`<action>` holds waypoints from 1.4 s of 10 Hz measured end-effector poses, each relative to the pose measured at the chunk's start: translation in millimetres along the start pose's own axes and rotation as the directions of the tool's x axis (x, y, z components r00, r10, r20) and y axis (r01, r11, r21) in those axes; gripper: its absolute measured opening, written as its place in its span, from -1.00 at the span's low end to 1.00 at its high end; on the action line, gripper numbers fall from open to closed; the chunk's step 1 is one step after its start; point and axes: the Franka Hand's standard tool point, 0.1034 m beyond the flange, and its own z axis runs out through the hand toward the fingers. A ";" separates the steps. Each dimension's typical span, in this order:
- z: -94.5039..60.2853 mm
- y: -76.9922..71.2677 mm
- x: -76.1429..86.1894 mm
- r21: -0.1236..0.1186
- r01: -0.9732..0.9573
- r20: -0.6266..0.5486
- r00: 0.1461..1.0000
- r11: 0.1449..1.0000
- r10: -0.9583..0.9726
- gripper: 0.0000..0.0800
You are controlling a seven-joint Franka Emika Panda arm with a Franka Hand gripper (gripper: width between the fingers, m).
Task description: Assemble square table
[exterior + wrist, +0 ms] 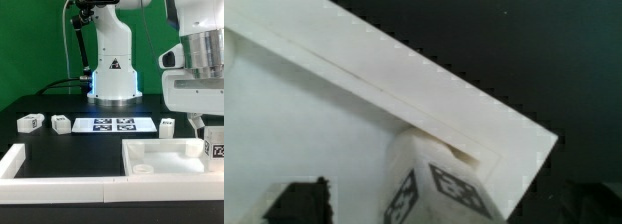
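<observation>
At the exterior view's right, the gripper (201, 128) is hovering over a corner of the tabletop (165, 160). Its fingers (301, 203) are standing apart around an upright tagged leg (438, 185) in that corner, not touching it. Three loose legs (62, 124) are lying near the marker board (113, 124).

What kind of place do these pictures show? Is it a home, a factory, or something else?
Most likely a robotics lab test bench: a robot arm stands fixed at a black table, before a plain green backdrop, and a marker board lies among loose tagged legs.
</observation>
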 end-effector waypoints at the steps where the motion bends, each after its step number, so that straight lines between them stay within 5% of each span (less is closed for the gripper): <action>1: -4.4 -5.2 2.0 -0.022 0.209 -0.027 0.977 0.978 -0.209 0.62; 4: -4.6 -1.7 9.5 -0.030 0.467 -0.037 0.883 0.883 -0.468 0.62; 6: -4.5 -1.9 9.2 -0.028 0.430 -0.038 0.901 0.902 -0.431 0.00; 7: -4.3 -0.7 10.1 -0.030 0.431 -0.038 0.901 0.902 -0.432 0.00; 8: -3.8 1.0 11.1 -0.030 0.405 -0.038 0.913 0.914 -0.406 -0.24; 12: -2.7 5.3 12.0 -0.023 -0.005 -0.033 0.999 1.000 0.004 -0.24; 14: -1.8 3.9 13.4 -0.025 -0.395 0.006 0.919 0.919 0.395 -0.26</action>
